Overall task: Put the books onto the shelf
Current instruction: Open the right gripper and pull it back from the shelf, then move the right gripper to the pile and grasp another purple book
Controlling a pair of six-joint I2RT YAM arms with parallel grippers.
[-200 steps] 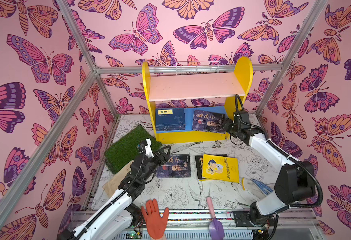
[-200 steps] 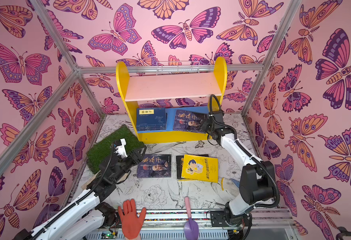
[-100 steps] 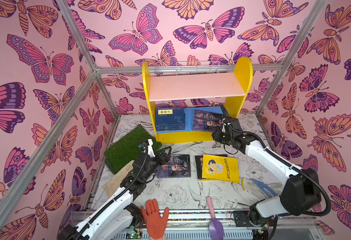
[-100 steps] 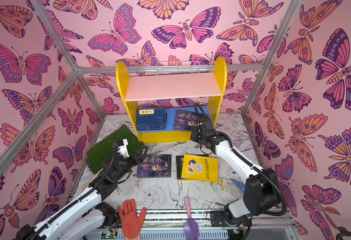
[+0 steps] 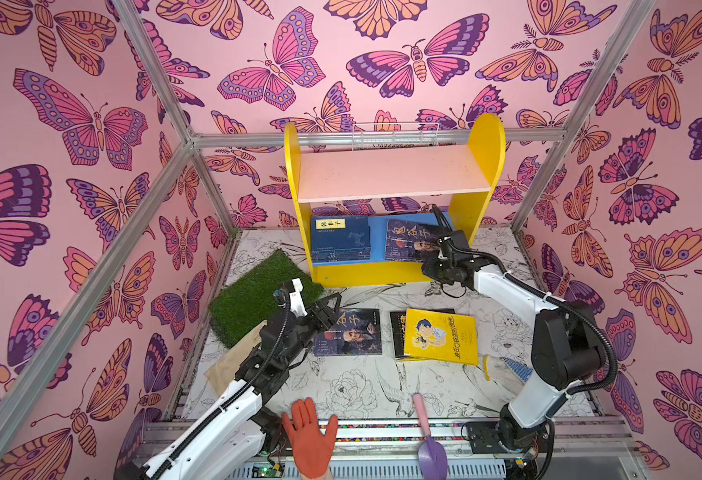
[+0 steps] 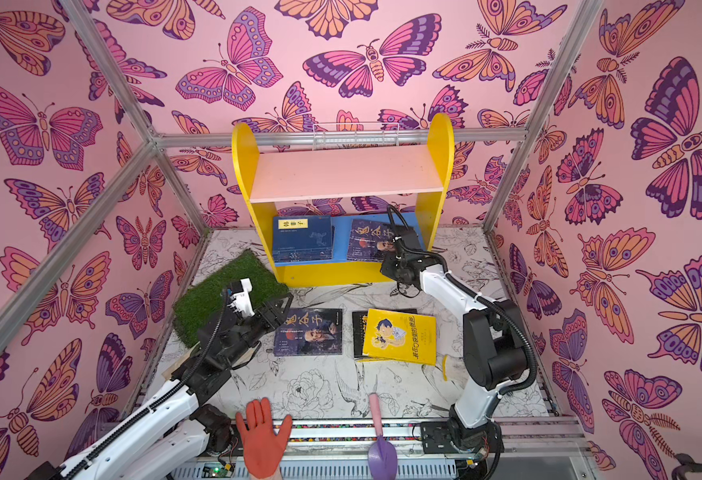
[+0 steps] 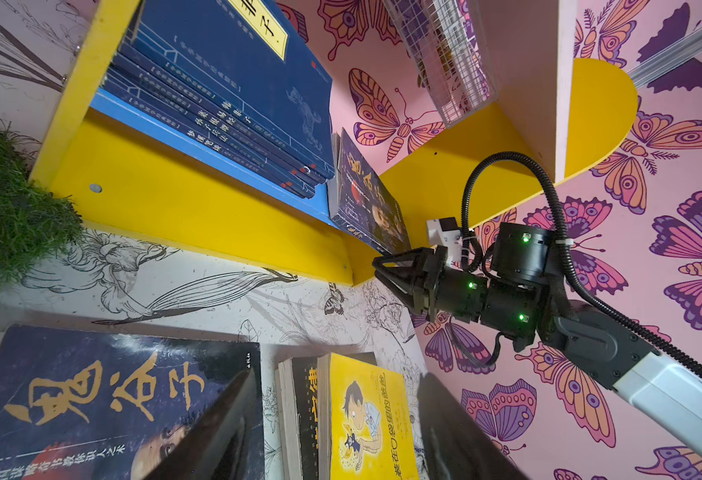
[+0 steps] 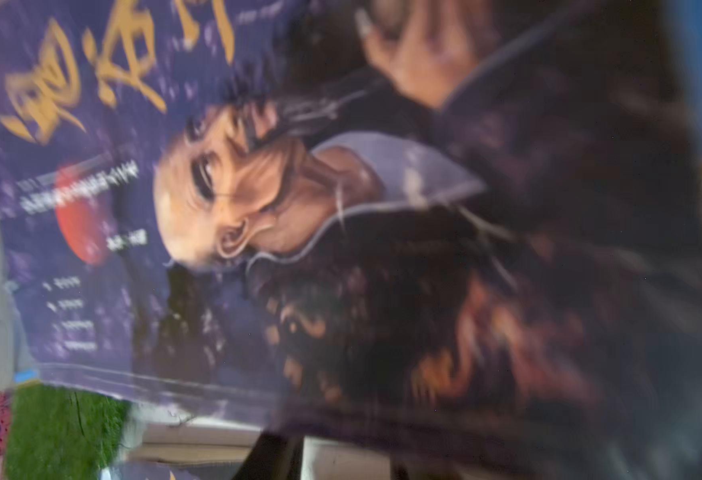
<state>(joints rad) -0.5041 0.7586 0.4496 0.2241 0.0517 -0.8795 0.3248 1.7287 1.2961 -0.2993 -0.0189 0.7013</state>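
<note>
The shelf (image 5: 391, 174) stands at the back. On its blue lower board lie a stack of navy books (image 5: 339, 241) and a dark portrait book (image 5: 407, 241) that juts over the front edge. My right gripper (image 5: 430, 270) sits at that book's front right corner. In the right wrist view the blurred portrait book (image 8: 258, 187) hides the fingertips; the fingers stand a narrow gap apart. On the floor lie a second portrait book (image 5: 353, 332) and a yellow cartoon book (image 5: 441, 336) on top of a black book (image 5: 397, 332). My left gripper (image 5: 332, 305) hovers open over the floor portrait book's left edge.
A green grass mat (image 5: 258, 295) and a brown card (image 5: 237, 361) lie left of my left arm. An orange glove (image 5: 310, 436) and a purple trowel (image 5: 430, 449) rest at the front rail. A white wire rack (image 5: 395, 135) hangs behind the shelf. A small blue tool (image 5: 515, 368) lies by the right arm.
My right gripper has drawn back out of the lower tier to the shelf's front edge, and its jaws have narrowed. The left arm has hardly moved.
</note>
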